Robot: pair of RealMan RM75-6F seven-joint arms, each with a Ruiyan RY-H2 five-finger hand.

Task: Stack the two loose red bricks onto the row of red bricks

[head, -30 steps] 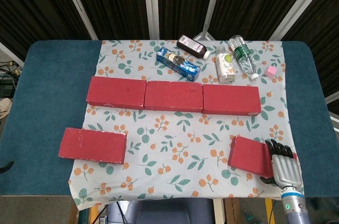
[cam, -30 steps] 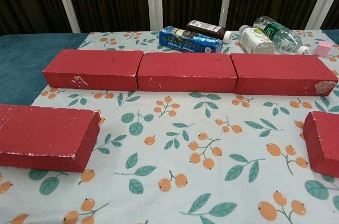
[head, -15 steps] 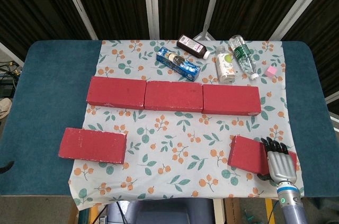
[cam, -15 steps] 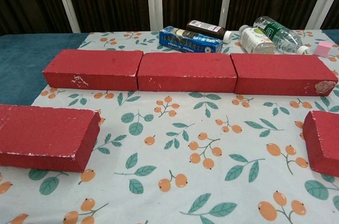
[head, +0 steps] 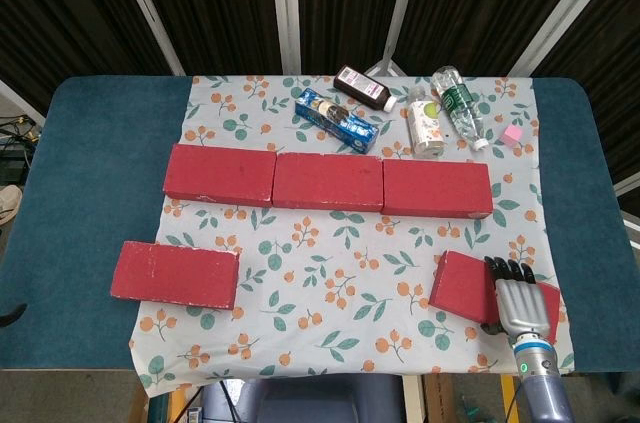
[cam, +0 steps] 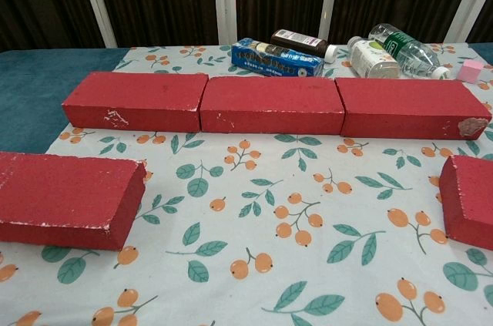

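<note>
Resting on the right loose brick [head: 465,288] near the table's [head: 90,173] front right corner, your right hand [head: 518,301] lies over its right half; whether it grips, you cannot tell. The left loose brick [head: 176,274] sits near the front left. The row of 3 bricks [head: 327,181] spans mid-table.

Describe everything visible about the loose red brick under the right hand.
The loose red brick is a flat rectangular block with a matte, rough red surface and whitish scuffs along its edges. It lies flat on the floral cloth at the near right of the table, turned slightly askew to the row of red bricks and apart from it. The right hand rests on its right half, fingers over the top, hiding part of that half.
</note>
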